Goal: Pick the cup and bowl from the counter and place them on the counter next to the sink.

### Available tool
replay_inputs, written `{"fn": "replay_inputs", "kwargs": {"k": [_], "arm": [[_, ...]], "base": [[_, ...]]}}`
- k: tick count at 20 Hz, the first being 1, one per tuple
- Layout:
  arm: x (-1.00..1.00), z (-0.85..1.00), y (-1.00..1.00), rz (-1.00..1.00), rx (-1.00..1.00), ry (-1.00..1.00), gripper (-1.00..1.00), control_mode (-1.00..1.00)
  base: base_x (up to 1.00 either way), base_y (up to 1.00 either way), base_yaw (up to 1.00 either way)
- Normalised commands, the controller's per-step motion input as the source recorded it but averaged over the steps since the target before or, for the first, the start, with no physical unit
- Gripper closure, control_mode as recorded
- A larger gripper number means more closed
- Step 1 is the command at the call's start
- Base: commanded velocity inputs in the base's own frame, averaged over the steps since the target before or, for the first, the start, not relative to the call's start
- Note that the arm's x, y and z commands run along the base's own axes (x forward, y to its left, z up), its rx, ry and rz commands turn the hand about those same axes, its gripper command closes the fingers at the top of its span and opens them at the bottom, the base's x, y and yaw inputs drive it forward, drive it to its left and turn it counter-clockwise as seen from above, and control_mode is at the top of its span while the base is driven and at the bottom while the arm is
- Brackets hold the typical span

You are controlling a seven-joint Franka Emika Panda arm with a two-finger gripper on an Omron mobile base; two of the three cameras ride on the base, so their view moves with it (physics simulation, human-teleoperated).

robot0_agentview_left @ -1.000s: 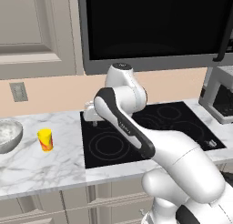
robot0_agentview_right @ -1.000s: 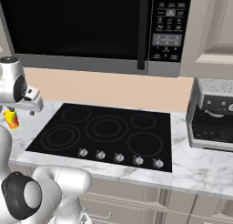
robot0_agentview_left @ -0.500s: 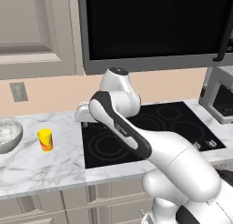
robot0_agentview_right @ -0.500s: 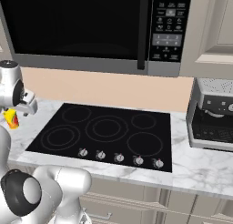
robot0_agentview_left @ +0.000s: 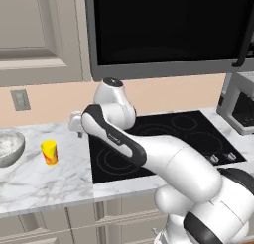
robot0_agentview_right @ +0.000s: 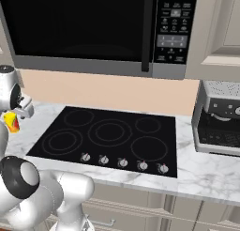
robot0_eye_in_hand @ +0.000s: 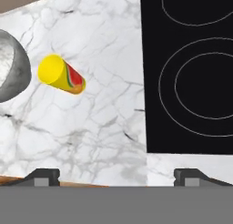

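The small yellow cup (robot0_agentview_left: 49, 152) with a red-orange patch stands upright on the white marble counter (robot0_agentview_left: 44, 186), left of the cooktop. Left of it, at the frame's edge, sits the wide grey bowl (robot0_agentview_left: 9, 147). My gripper (robot0_agentview_left: 78, 131) hangs above the counter just right of the cup, apart from it. In the hand view the cup (robot0_eye_in_hand: 60, 75) lies up and left of my open gripper (robot0_eye_in_hand: 116, 176), with the bowl (robot0_eye_in_hand: 11, 73) cut off by the left edge. Nothing is between the fingertips (robot0_eye_in_hand: 43, 175). In the right base view my arm hides little of the cup (robot0_agentview_right: 11, 122). The sink is out of view.
A black glass cooktop (robot0_agentview_left: 163, 144) lies right of the cup, with knobs along its front. A dark microwave (robot0_agentview_right: 93, 28) hangs above it. A grey appliance (robot0_agentview_right: 219, 124) stands on the counter at the far right. A wall socket (robot0_agentview_left: 20, 99) sits behind the bowl.
My hand has swung left, from the cooktop's left edge out over the marble, closer to the cup. The cup and bowl have not moved. The jaws stay open.
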Motion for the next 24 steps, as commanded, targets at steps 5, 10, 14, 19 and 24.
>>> {"fn": "replay_inputs", "kwargs": {"k": [5, 10, 14, 19, 24], "arm": [[0.45, -0.02, 0.14, -0.12, 0.0, 0.04, -1.0, -1.0], [0.34, -0.16, 0.08, -0.04, 0.0, 0.05, -1.0, -1.0], [0.16, -0.27, 0.15, 0.0, 0.0, 0.04, -1.0, -1.0], [0.14, -0.2, 0.25, 0.0, 0.0, 0.03, -1.0, -1.0], [0.21, -0.15, 0.3, 0.0, 0.0, 0.0, -1.0, -1.0]], "base": [[0.0, 0.0, 0.0], [0.0, 0.0, 0.0], [0.0, 0.0, 0.0], [0.0, 0.0, 0.0], [0.0, 0.0, 0.0]]}}
